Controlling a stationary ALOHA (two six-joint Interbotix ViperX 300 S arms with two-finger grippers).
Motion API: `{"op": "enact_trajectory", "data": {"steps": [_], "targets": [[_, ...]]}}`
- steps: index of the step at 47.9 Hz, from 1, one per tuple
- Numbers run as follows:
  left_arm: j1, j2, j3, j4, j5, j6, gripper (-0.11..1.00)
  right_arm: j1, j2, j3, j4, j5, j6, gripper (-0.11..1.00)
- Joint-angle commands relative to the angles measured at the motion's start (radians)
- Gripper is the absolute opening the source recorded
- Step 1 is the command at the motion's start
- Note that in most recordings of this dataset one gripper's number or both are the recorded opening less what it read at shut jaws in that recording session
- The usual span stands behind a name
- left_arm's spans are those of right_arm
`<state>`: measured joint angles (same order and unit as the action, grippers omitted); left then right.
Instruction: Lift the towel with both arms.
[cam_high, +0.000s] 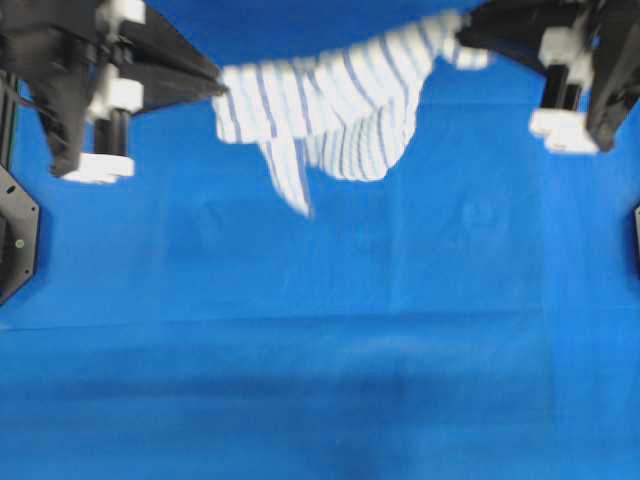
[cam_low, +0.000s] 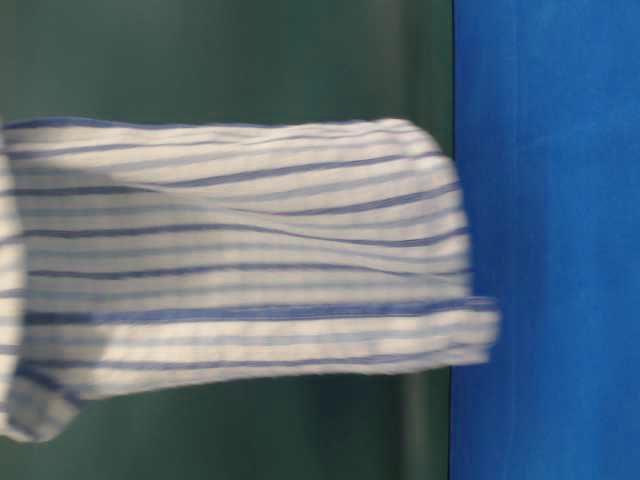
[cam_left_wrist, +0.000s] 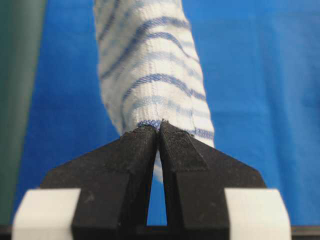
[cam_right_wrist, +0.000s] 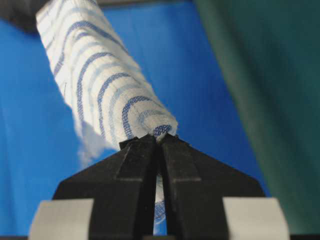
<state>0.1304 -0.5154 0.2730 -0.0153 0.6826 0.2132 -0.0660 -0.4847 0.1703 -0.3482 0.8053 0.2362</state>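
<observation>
The white towel with thin blue stripes hangs stretched between my two grippers, held up off the blue table covering, sagging in the middle with a corner dangling down. My left gripper is shut on its left end; in the left wrist view the jaws pinch the bunched towel. My right gripper is shut on its right end; in the right wrist view the jaws pinch the rolled towel. The table-level view shows the towel hanging in the air.
The blue table covering spreads below the towel. A black arm base sits at the left edge, another at the right edge. A dark green backdrop lies beyond the table.
</observation>
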Motion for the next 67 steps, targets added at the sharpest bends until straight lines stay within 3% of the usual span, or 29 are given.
{"op": "enact_trajectory", "data": {"steps": [1, 31, 33, 35, 43, 45, 48, 58, 67], "targets": [[0.003, -0.012, -0.072, 0.014, 0.032, 0.002, 0.02, -0.002, -0.009, -0.066, -0.005, 0.003, -0.018, 0.02], [0.009, -0.008, -0.100, 0.021, 0.071, 0.008, 0.03, 0.000, 0.035, -0.103, -0.006, -0.008, -0.112, 0.03], [0.009, -0.008, -0.098, 0.021, 0.067, 0.008, 0.08, -0.002, 0.037, -0.103, -0.006, -0.003, -0.110, 0.06], [0.009, -0.008, -0.092, 0.021, 0.064, 0.008, 0.17, -0.002, 0.038, -0.103, -0.006, -0.002, -0.109, 0.17], [0.009, -0.012, -0.060, 0.018, 0.054, 0.008, 0.66, -0.002, 0.040, -0.087, -0.020, 0.009, -0.107, 0.63], [0.009, -0.014, -0.052, 0.018, 0.054, 0.008, 0.77, -0.002, 0.040, -0.081, -0.025, 0.009, -0.106, 0.68], [0.009, -0.018, -0.043, 0.017, 0.051, 0.006, 0.89, -0.002, 0.040, -0.074, -0.025, 0.009, -0.103, 0.65], [0.009, -0.021, 0.035, 0.003, 0.008, 0.002, 0.88, -0.002, 0.048, 0.015, -0.025, -0.008, -0.057, 0.66], [0.008, -0.011, 0.195, 0.003, -0.140, -0.003, 0.88, -0.012, 0.075, 0.164, -0.026, -0.109, -0.011, 0.66]]}}
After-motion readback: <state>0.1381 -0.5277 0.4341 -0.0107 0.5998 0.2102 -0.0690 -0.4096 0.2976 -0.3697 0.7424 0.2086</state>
